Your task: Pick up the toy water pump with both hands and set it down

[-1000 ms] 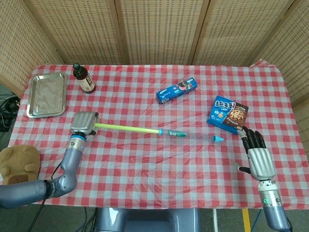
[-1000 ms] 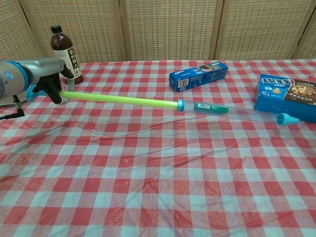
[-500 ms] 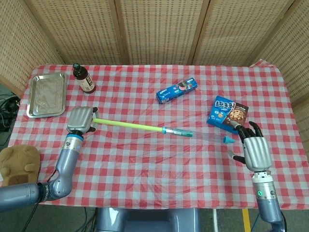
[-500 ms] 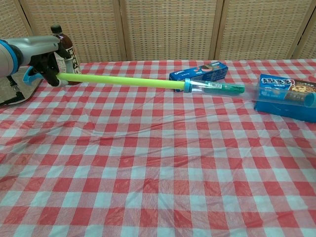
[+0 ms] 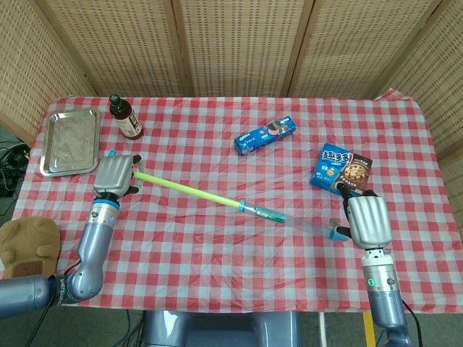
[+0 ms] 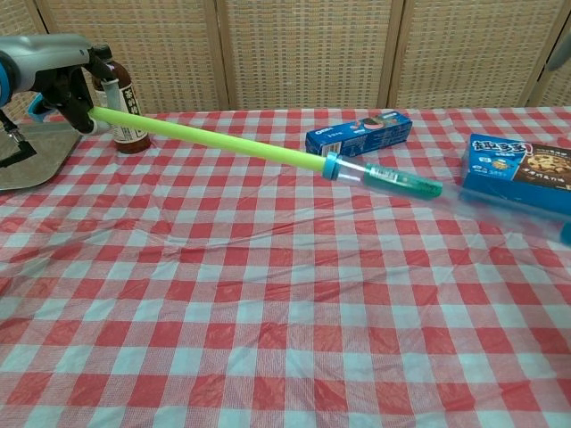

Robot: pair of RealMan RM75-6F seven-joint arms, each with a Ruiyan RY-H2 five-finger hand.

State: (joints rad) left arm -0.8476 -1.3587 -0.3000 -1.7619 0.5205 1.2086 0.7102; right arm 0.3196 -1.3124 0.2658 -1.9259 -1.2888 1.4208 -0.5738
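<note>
Raised since half a second ago, the toy water pump (image 5: pixel 217 196) now slants clear of the table (image 5: pixel 217 246), its yellow-green rod running from 10 o'clock down toward 4 o'clock. Left hand (image 5: pixel 113 175) grasps the handle end, beside the brown bottle (image 5: pixel 125 117) and steel tray (image 5: pixel 69 141). Right hand (image 5: pixel 366 220) is near the blue tip, just below the blue cookie box (image 5: pixel 340 171). An Oreo box (image 5: pixel 265 135) lies toward 12 o'clock.
</note>
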